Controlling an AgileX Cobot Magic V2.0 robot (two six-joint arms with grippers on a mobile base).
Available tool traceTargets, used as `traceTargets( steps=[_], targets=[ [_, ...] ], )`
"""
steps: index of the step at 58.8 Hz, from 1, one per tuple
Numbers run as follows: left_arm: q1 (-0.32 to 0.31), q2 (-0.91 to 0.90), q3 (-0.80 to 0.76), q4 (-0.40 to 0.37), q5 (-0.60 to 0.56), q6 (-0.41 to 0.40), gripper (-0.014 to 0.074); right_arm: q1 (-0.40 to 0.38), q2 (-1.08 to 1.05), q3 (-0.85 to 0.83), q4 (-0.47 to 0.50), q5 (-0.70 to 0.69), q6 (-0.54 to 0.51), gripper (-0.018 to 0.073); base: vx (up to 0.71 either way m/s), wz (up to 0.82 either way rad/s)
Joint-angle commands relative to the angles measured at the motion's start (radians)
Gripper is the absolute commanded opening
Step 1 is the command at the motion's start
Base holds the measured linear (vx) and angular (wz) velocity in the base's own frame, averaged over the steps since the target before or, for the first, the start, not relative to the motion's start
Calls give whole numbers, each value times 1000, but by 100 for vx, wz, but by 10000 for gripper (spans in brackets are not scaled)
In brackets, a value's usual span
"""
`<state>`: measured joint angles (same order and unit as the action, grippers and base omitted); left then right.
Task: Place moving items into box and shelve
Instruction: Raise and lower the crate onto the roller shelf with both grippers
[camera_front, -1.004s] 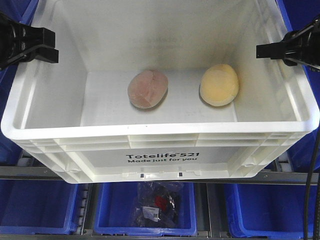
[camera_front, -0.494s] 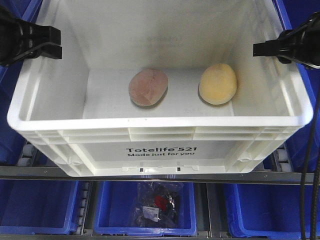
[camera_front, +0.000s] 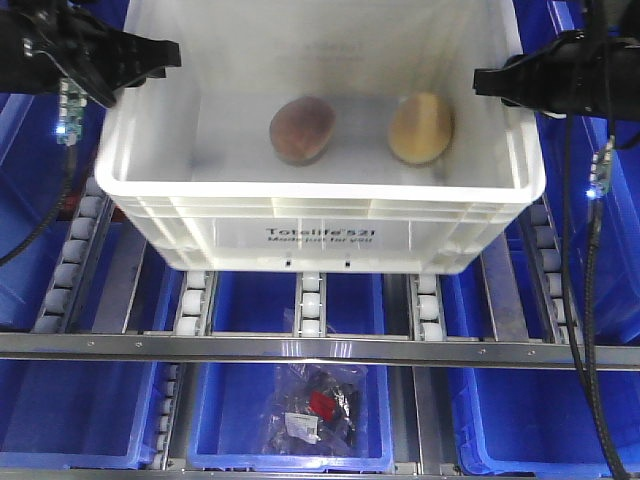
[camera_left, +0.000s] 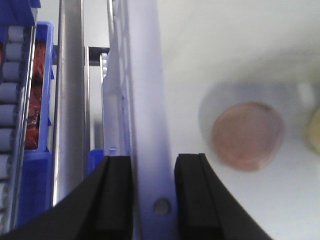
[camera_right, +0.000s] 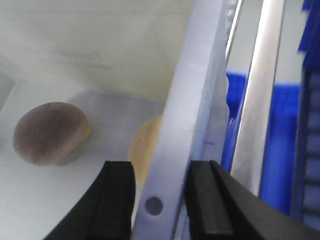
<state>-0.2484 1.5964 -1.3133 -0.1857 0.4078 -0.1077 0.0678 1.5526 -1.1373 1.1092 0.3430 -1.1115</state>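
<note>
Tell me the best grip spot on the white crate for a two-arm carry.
Take the white crate by its two short side walls, one end effector from each side, pinching the wall just below the ribbed rim. Left end effector and right end effector straddle those walls that way now; the rim's lip should stop slipping.

The front view was evenly and brightly lit from above, and the box (camera_front: 320, 215) rim was washed out to near white. Soft shadows were cast under the 2 lumps (camera_front: 301, 129). 2 small blue lights (camera_front: 66, 127) glowed on the arms. In both wrist views, the fingers (camera_left: 114, 200) and rim were blurred, and the pink lump (camera_left: 247, 135) was rendered softly.
</note>
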Motion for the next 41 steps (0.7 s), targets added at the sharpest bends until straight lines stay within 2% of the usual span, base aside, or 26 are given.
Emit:
traceTargets(
  steps=[1,6,11,16,25,34,38,41],
  targets=[
    [-11,-21,-51,-50,-183,4,-3,27,-35,-51,216,-23,-233,-4,0,0],
    [-11,2,-51,-50,-202,4,4,25,-20,-50,306,-38,-331,1,0,0],
    [-11,20,-51,-50,-225,3,27,22,-12,-50,376,-45,-336,30,0,0],
    [-11,24,-51,-50,-234,4,74,22,-12,-50,387,-48,-336,92,0,0],
    [-11,26,-51,-43,-243,6,244,22,-9,-50,376,-64,-336,337,0,0],
    [-11,26,-51,29,-249,50,459,22,-9,-49,378,-147,-335,625,0,0],
    [-11,26,-51,29,-250,67,545,22,-9,-47,378,-181,-335,713,0,0],
    [-11,26,-51,29,-254,76,594,22,-9,-47,376,-195,-336,729,0,0]
  ],
)
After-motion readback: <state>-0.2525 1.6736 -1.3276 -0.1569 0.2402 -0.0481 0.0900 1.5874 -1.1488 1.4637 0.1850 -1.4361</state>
